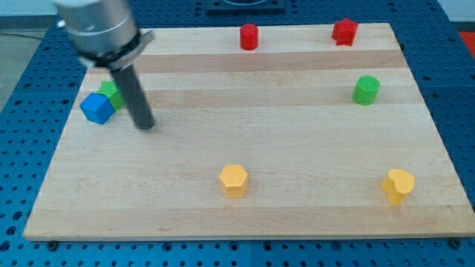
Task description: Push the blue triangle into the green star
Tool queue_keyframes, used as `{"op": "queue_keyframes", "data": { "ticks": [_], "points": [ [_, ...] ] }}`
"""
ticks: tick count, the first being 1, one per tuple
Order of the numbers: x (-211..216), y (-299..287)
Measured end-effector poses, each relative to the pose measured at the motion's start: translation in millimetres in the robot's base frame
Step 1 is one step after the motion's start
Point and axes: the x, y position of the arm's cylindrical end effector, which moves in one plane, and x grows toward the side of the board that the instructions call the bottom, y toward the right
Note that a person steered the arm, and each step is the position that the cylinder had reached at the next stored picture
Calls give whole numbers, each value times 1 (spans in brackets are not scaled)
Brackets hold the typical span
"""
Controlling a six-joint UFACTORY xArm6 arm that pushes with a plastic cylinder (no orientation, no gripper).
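Blue triangle [97,108] already touching green star [111,92] at board's left edge; task looks basically done. My tip [146,124] holds nothing, just right of them, not touching.

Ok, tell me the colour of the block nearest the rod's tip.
Blue: the blue block, just left of my tip in the camera view.

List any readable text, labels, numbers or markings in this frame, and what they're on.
None readable.
Wooden board: bare grain, no print.
Blocks (blue block, green block behind it, red cylinder, red star, green cylinder, two yellow blocks): plain faces.
Rod above my tip: unmarked, blurred.
Blue perforated base: holes only.
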Motion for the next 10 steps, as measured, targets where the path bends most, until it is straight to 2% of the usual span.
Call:
{"op": "queue_keyframes", "data": {
  "ticks": [2,3,5,7,9,10],
  "points": [
    [-189,11],
    [-229,7],
    [-231,-90],
    [-200,-93],
    [-165,-49],
    [-155,-48]
  ]
}}
